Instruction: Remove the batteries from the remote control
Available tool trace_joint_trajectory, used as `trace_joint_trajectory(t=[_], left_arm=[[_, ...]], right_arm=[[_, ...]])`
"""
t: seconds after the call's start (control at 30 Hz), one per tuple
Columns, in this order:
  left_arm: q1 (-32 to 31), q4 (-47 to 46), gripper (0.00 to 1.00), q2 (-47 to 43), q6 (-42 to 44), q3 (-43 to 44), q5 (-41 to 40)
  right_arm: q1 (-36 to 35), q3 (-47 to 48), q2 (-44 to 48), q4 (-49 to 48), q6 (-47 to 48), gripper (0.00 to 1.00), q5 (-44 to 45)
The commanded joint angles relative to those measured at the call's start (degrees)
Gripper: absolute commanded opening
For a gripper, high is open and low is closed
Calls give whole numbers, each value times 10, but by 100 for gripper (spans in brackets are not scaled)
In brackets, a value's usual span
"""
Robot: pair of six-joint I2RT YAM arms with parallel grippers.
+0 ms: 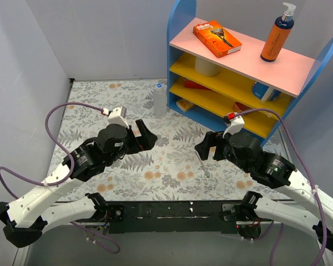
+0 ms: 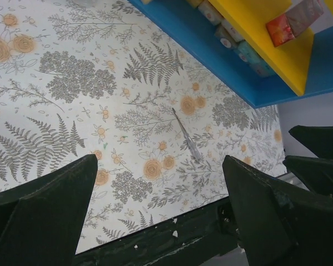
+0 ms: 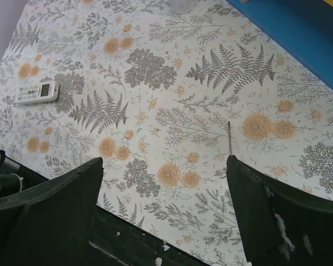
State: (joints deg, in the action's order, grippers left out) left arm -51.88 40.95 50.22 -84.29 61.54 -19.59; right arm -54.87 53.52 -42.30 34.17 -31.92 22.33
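I have both tools spread wide and empty: the left gripper point(image 2: 160, 166) and the right gripper point(image 3: 164, 166) hang above the floral table cover point(image 3: 172, 33). The remote control point(image 3: 37, 92) lies flat, display side up, well off to the right gripper's left.

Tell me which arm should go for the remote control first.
Left, probably. The right wrist view shows the remote control far off to the left of the right tool, toward the left side of the table. The left tool is open. The top view does not show the remote.
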Motion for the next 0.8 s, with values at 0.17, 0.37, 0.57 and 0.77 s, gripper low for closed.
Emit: trace_joint_trajectory(t=[0.17,0.37,0.57,0.77], left_arm=[[0,83,98,32,-50,32,-115],[61,149,98,66,-98,58,-167],[300,118,98,102,-42,19,-12],[463,163,98,155,-101,1,-20]], right_arm=[[-3,-23,29,-22,-17,98,14],[-3,-31,35,-28,-23,98,6],[-3,-46,40,-39,-30,98,-6],[-3,-54,54,-29,-44,98,1]])
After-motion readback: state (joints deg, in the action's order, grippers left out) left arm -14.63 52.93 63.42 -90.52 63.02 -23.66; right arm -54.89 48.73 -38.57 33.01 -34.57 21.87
